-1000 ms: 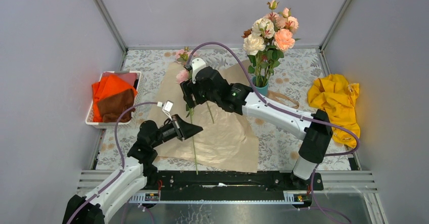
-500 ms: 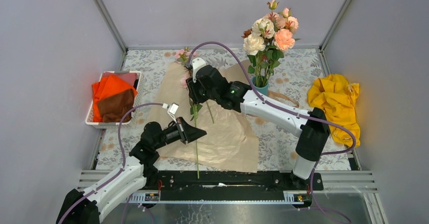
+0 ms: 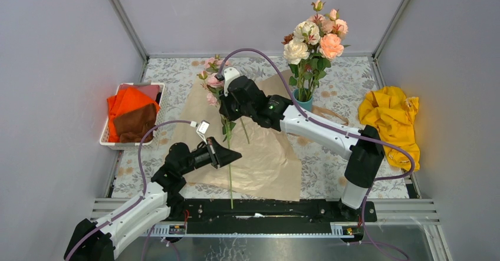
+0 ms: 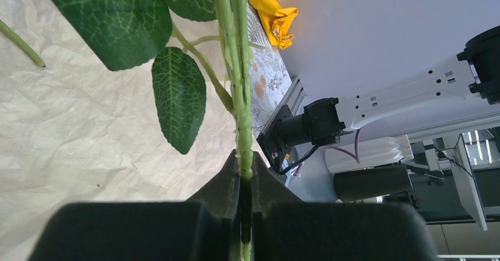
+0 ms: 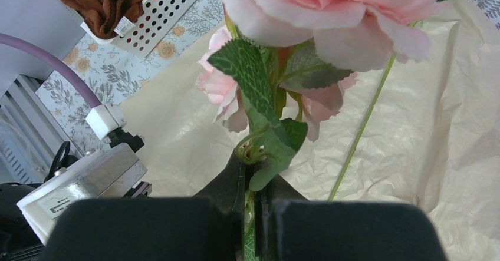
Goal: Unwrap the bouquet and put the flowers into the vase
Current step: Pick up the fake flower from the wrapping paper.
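Note:
A pink rose (image 3: 213,81) with a long green stem (image 3: 229,181) is held over the opened kraft paper (image 3: 265,158) by both arms. My left gripper (image 3: 234,155) is shut on the lower stem (image 4: 234,66), its jaws pinched tight around it (image 4: 246,175). My right gripper (image 3: 227,106) is shut on the same stem just under the blooms (image 5: 318,13), with a leaf (image 5: 259,96) caught between the jaws (image 5: 252,184). The teal vase (image 3: 304,103) stands at the back and holds several roses (image 3: 312,37). One loose stem (image 3: 244,130) lies on the paper.
A white basket (image 3: 107,136) with orange and brown cloths sits at the left edge. A yellow cloth (image 3: 392,122) lies at the right. A tan ribbon (image 3: 333,115) lies near the vase. The paper covers the table's middle.
My right gripper has shut on the stem under the blooms. The left gripper has edged right with the stem, and the rose now stands slightly lower over the paper.

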`<state>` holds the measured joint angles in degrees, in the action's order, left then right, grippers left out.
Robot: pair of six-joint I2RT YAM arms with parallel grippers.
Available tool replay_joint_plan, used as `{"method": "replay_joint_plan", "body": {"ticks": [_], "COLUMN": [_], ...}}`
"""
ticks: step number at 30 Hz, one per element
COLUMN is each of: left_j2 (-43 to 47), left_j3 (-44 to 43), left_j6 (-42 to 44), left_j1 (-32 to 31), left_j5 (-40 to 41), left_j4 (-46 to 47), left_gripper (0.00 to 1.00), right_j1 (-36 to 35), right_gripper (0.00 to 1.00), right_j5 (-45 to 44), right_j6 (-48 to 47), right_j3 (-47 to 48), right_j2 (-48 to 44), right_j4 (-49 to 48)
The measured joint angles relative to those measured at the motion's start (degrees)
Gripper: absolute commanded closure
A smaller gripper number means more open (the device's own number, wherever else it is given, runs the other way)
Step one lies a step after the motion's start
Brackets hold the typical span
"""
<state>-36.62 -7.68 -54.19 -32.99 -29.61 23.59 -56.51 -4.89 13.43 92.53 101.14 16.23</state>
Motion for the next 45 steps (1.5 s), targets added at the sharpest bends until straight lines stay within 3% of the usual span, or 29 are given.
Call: {"method": "replay_joint_plan", "body": {"ticks": [6,13,29,45], "left_j2": [0.04,0.07,0.0,-1.64], "left_j3": [0.0,0.0,0.09,0.87], "left_j6": [0.9,1.6,1.66,1.36], "left_j1": [-0.13,-0.39,-0.39,-0.39], "left_j5": [0.24,0.87,4.09,4.76], "left_j4": [0.02,-0.55,-2.99,-2.93], "left_gripper": [0.55,0.3,0.27,0.26], "right_j1": [0.15,0.83,0.83,0.9], "right_gripper": [1.0,1.0,1.0,1.0], "right_j5": [-0.09,-0.04,-3.02,-14.08], "right_j6": [-0.02,-0.26,-3.19,-15.63], "right_j3": [-1.2,-3.72,-7.15,-20.2], "right_j2": [0.0,-0.28,-15.87,-42.32], "right_j4": [-1.07,-1.4,-4.35,-21.16]}}
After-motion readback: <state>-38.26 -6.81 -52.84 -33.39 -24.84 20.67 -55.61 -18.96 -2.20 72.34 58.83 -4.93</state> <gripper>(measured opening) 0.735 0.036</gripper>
